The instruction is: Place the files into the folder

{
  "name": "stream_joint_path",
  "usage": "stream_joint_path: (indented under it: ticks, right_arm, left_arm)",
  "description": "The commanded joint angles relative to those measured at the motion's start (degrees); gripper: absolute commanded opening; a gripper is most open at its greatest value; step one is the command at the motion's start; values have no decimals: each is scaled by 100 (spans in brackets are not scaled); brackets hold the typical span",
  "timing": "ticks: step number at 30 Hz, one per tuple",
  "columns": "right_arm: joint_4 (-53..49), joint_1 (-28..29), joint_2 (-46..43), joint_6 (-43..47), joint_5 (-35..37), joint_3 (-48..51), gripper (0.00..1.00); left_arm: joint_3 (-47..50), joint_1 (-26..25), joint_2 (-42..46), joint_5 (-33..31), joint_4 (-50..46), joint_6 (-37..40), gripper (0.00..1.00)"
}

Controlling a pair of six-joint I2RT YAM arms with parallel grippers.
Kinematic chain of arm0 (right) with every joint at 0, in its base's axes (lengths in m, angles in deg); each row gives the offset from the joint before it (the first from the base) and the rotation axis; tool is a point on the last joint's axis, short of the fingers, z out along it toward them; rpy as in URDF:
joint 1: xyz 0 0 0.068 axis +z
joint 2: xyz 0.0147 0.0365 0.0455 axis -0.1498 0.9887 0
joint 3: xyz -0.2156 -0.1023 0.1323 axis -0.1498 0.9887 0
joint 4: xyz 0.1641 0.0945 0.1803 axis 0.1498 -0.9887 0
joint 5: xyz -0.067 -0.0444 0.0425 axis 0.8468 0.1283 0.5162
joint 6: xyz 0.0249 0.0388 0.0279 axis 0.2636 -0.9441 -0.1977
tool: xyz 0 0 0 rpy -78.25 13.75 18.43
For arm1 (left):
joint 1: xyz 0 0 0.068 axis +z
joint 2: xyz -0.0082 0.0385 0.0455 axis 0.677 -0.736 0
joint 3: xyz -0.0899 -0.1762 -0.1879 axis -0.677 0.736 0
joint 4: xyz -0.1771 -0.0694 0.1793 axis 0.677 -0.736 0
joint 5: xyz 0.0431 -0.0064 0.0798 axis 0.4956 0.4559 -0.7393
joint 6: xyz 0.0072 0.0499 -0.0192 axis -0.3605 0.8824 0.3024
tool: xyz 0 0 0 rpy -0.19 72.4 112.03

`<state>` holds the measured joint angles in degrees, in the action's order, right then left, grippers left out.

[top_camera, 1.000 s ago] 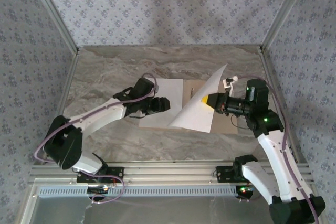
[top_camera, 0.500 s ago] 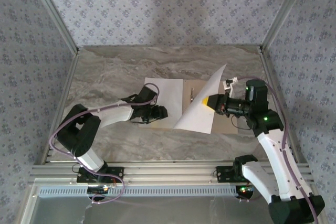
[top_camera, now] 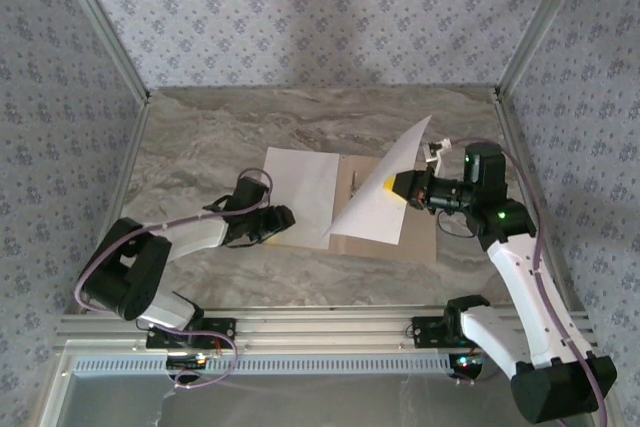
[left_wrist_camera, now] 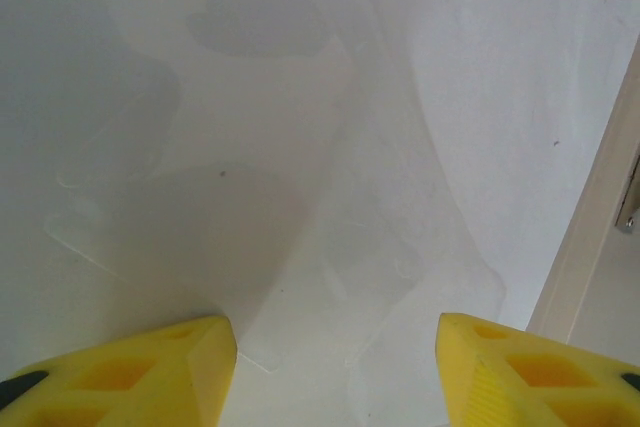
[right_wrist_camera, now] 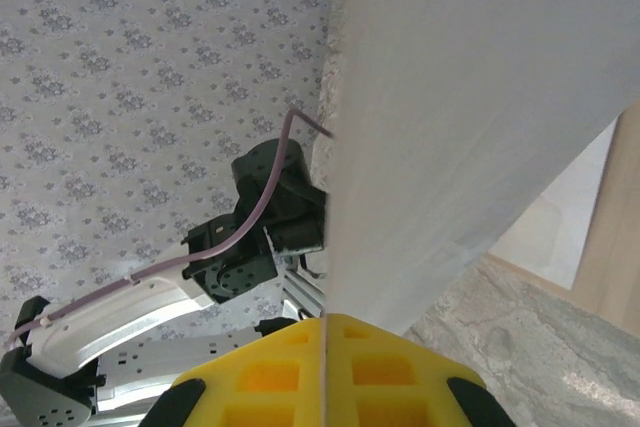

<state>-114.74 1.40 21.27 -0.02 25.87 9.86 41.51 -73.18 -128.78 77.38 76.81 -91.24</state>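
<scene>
Right gripper (top_camera: 392, 185) pinching the raised sheet (top_camera: 385, 209), long axis running one to seven o'clock; the open folder (top_camera: 400, 249) lies flat on the tabletop (top_camera: 200, 137) beneath, toward seven. Left gripper (top_camera: 279, 222), spread, over the other sheet (top_camera: 300, 182) at nine

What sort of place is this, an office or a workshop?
Probably a robot test booth, not an office: flower-patterned grey walls on silver aluminium posts enclose a marble-look tabletop, with two white-and-black robot arms bolted at its near edge.
</scene>
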Motion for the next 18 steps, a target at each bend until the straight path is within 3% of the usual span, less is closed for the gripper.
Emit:
stream_joint_path:
  ticks: [1,11,18]
  right_arm:
    - [410,110,87,-135,67,-57,0]
    - [1027,1098,1118,30,214,-681,0]
    - [788,1609,1670,419,14,-1193,0]
  left_arm:
    - [522,202,201,-367,-789,13,59]
    - [1068,422,1403,-422,-1157,-397,59]
    - [944,447,1446,-377,-1228,-378,60]
